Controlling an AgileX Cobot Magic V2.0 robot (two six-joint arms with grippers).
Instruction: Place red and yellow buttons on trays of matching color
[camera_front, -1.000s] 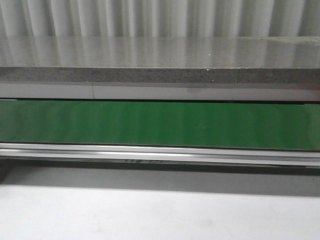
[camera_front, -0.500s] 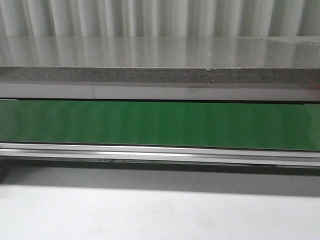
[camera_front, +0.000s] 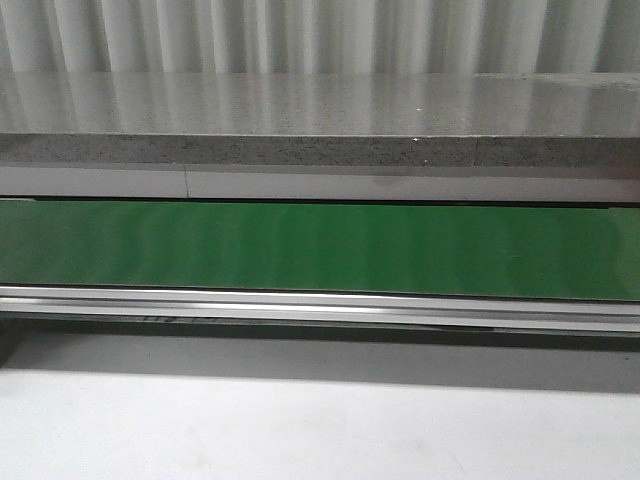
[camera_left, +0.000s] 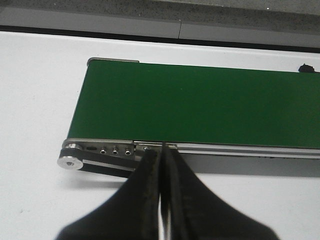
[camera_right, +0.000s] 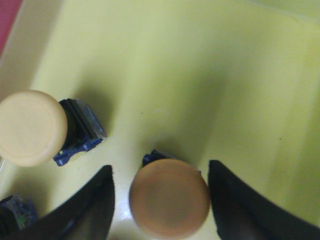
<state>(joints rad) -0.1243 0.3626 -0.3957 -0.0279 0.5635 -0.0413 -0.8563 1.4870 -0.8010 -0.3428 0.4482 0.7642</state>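
I see a white corrugated wall (camera_front: 320, 35) behind a grey speckled ledge (camera_front: 320, 110), its top glossy with reflected light; a pale bench (camera_front: 300, 430) sits nearest me.

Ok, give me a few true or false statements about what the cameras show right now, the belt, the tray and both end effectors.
1. The green conveyor belt carries a red button. False: the visible belt is bare.
2. The left end effector has its fingers pressed together. True.
3. The right end effector is open around a yellow mushroom-head button. True.
4. That button sits over a red tray. False: it is over the yellow plastic tray.
5. A second, paler yellow button is also in that tray. True.
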